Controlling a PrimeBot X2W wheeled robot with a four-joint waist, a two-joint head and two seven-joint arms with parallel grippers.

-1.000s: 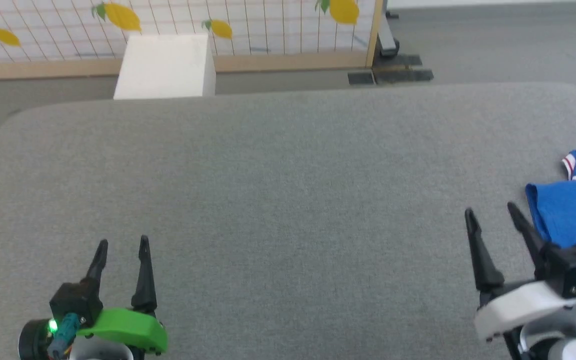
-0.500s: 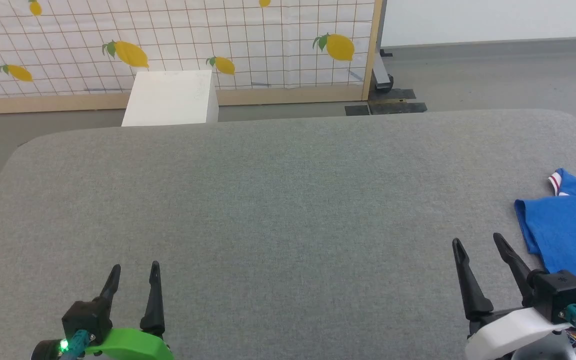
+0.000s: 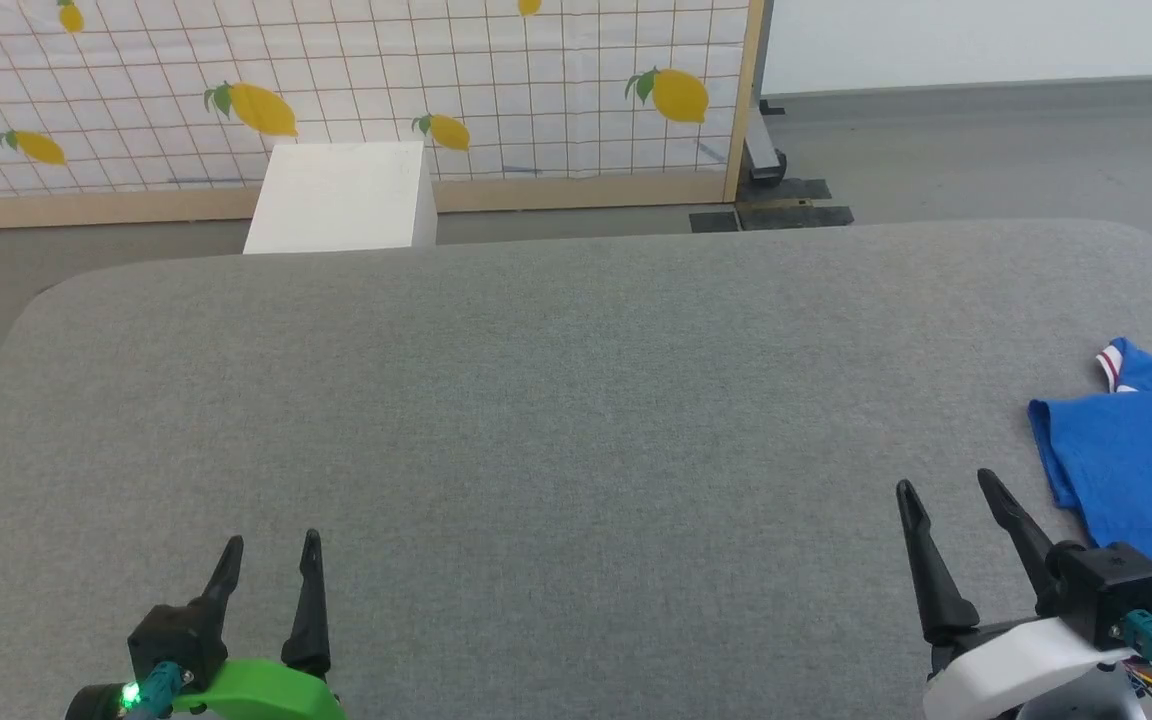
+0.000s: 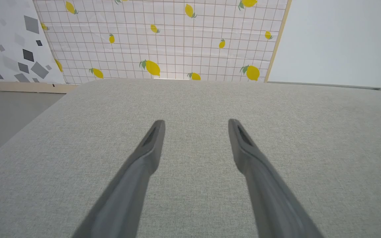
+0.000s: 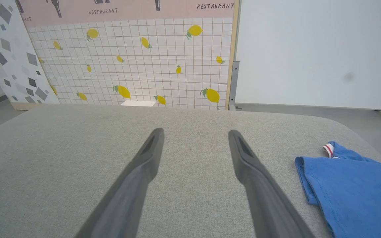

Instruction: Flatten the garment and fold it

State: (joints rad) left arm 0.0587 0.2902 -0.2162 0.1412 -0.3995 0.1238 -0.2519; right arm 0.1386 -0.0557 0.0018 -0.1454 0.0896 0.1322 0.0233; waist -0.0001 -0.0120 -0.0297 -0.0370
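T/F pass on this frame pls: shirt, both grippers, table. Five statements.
1. The blue shirt lies at the right edge of the grey table. True.
2. The right gripper is shut on the shirt. False: it is open and empty; the shirt lies to its right, not between its fingers.
3. The left gripper is open over bare table. True.
4. The shirt is spread flat at the table's middle. False: it is folded into a compact bundle near the right edge.
5. A white box stands beyond the table's far edge. True.
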